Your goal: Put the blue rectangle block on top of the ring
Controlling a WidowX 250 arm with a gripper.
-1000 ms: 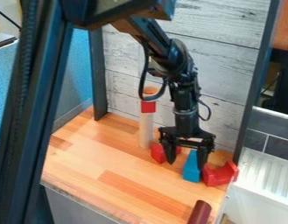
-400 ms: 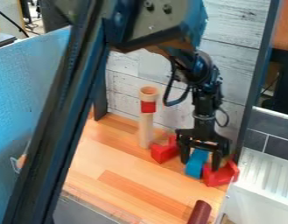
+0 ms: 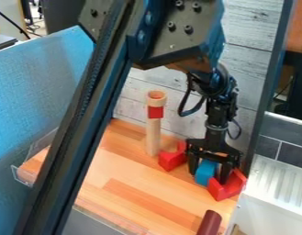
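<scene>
One blue rectangular block (image 3: 205,171) is seen at the light wooden surface (image 3: 128,181), between the wide-set fingers of the black two-finger end effector (image 3: 208,178). Red notched blocks are placed nearby, one (image 3: 226,187) on the right and one (image 3: 170,160) on the left. Farther left, a pale wooden column (image 3: 153,137) is topped by a wooden ring (image 3: 156,95), with a red band (image 3: 155,112) below.

the black gripper (image 3: 209,175) hangs over the wooden counter (image 3: 131,183), its 2 fingers parted around the blue block (image 3: 205,171). 1 notched red block (image 3: 225,190) lies just beside it; the upright column (image 3: 153,137) bears a wooden ring (image 3: 156,102) on top.
</scene>
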